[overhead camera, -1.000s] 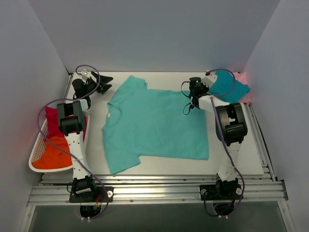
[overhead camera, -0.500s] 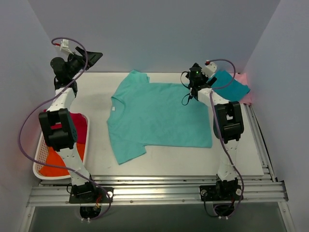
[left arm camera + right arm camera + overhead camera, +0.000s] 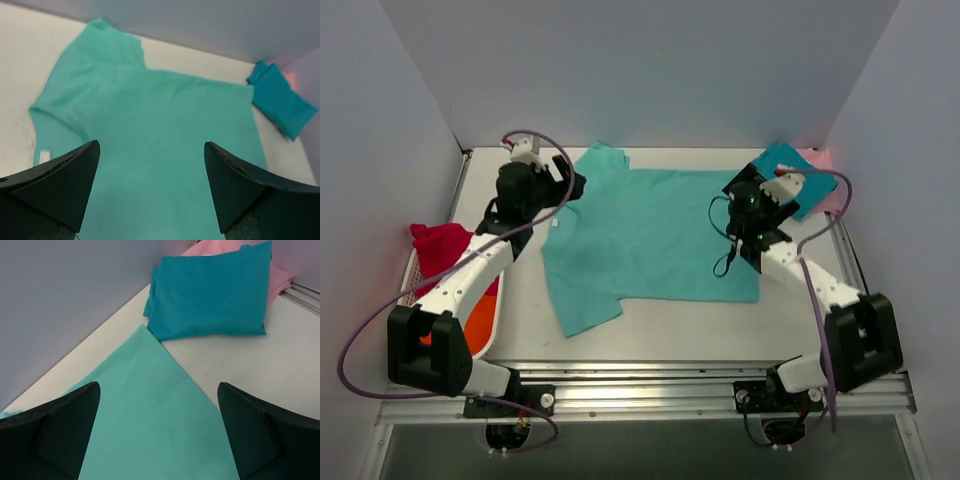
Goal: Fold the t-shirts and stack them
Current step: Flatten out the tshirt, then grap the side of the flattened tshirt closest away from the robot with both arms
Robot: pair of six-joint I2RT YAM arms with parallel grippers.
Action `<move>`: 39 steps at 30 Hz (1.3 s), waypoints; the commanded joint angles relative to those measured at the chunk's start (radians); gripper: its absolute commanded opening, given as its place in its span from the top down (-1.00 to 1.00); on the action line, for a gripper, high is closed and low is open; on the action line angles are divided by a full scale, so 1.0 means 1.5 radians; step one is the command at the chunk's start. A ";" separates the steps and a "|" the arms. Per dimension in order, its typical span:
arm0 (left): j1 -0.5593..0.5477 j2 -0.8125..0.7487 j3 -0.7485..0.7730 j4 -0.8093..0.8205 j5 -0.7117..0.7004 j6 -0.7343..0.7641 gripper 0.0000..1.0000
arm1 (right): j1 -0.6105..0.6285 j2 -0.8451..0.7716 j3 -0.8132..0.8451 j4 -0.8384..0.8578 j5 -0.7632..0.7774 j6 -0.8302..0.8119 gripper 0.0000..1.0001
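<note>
A light mint-green t-shirt (image 3: pixel 650 240) lies spread flat in the middle of the table, collar toward the left. My left gripper (image 3: pixel 567 186) hovers open over its collar side; in the left wrist view the gripper (image 3: pixel 151 150) has only the green cloth (image 3: pixel 150 115) below it. My right gripper (image 3: pixel 744 203) hovers open over the shirt's far right corner (image 3: pixel 150 410), nothing between the fingers of the gripper (image 3: pixel 159 388). A folded teal t-shirt (image 3: pixel 210 295) rests on a folded pale pink t-shirt (image 3: pixel 281 279) at the back right. Magenta-red (image 3: pixel 440 245) and orange (image 3: pixel 480 318) t-shirts lie in the basket.
A white mesh basket (image 3: pixel 497 318) stands at the table's left edge, partly hidden by my left arm. Grey walls close in the back and both sides. Metal rails (image 3: pixel 640 385) run along the near edge.
My right gripper has opened, let go of the green shirt's far corner and drawn back toward the near side. My left arm has swung from the back left corner to over the collar.
</note>
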 commanded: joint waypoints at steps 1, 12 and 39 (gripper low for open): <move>-0.084 -0.090 -0.113 -0.093 -0.250 -0.007 -0.88 | 0.126 -0.172 -0.169 0.103 0.177 0.005 -0.99; -0.400 -0.296 -0.305 -0.161 -0.550 -0.075 -0.88 | 0.289 -0.328 -0.194 -0.242 0.167 0.202 -0.99; -0.414 -0.321 -0.546 -0.287 -0.446 -0.518 -0.97 | 0.362 -0.355 -0.142 -0.560 0.228 0.358 -0.99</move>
